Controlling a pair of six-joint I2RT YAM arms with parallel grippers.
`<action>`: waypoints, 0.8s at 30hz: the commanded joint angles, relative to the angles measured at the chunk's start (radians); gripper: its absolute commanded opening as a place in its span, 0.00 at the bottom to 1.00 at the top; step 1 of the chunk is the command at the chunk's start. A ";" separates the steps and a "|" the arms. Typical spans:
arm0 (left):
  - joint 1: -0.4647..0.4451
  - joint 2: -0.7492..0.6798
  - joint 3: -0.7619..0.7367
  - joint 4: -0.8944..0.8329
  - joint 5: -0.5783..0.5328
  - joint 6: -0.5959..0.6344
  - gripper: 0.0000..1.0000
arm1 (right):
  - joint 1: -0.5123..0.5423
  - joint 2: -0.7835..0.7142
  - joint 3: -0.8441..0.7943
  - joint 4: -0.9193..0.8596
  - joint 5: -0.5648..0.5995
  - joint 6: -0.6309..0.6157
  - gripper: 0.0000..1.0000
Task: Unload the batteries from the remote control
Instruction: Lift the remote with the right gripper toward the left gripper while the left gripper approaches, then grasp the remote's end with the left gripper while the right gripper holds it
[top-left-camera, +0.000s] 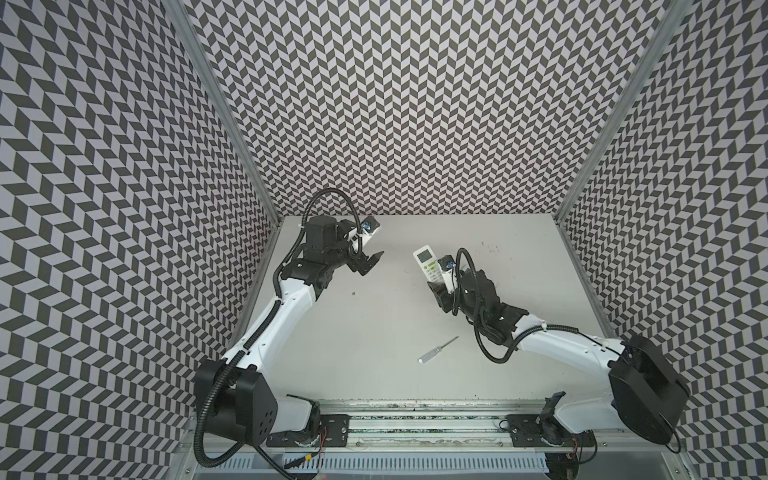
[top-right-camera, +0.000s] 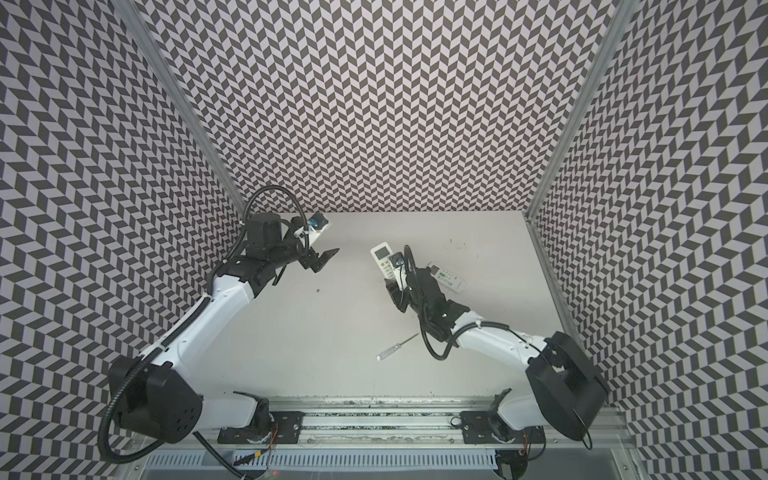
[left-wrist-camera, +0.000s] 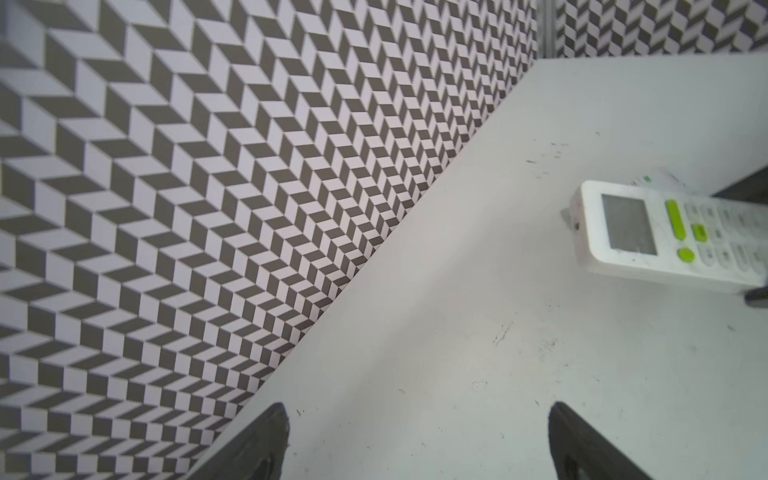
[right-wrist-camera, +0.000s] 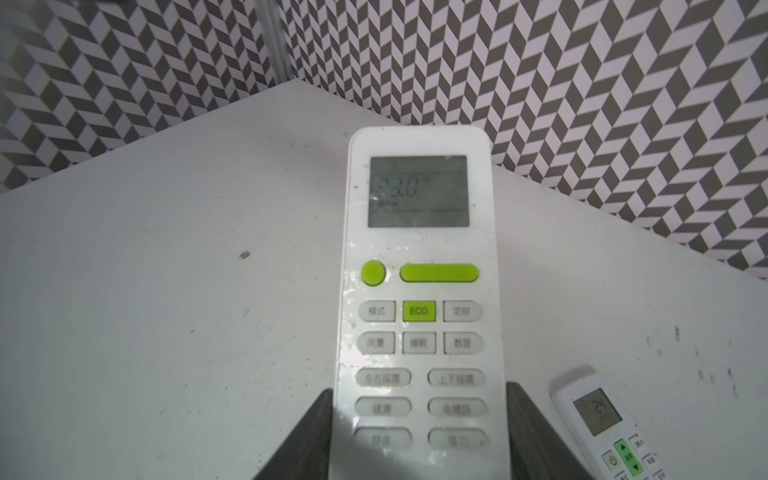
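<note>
1. Right gripper (right-wrist-camera: 419, 399): clamped on the button end of the remote (right-wrist-camera: 419, 291), one finger (right-wrist-camera: 320, 432) on each long edge.
2. Remote: held right of centre toward the far side of the table (top-left-camera: 374, 332) in both top views (top-left-camera: 428, 264) (top-right-camera: 384, 259). The face is up and the grey screen end points far and slightly left. The screen is lit with digits. The left wrist view shows it (left-wrist-camera: 648, 232) tilted. Whether its far end touches the table cannot be told.
3. Left gripper (top-left-camera: 368, 262): jaws wide apart and holding nothing, at the far left, well apart from the remote. Both fingers frame bare table in the wrist view (left-wrist-camera: 419, 415).
4. Second remote (top-right-camera: 449, 279): flat on the table, just right of the right gripper.
5. Screwdriver (top-left-camera: 438, 350): lies on the table nearer than the right gripper, touching nothing.
</note>
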 joint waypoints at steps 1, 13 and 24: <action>-0.032 0.023 0.050 -0.158 0.005 0.251 0.97 | -0.012 -0.058 -0.026 0.138 -0.116 -0.131 0.43; -0.058 0.010 0.113 -0.232 0.248 0.875 1.00 | -0.075 -0.209 -0.161 0.212 -0.364 -0.255 0.42; -0.056 -0.026 -0.039 -0.053 0.423 1.288 0.98 | -0.076 -0.243 -0.201 0.231 -0.506 -0.321 0.44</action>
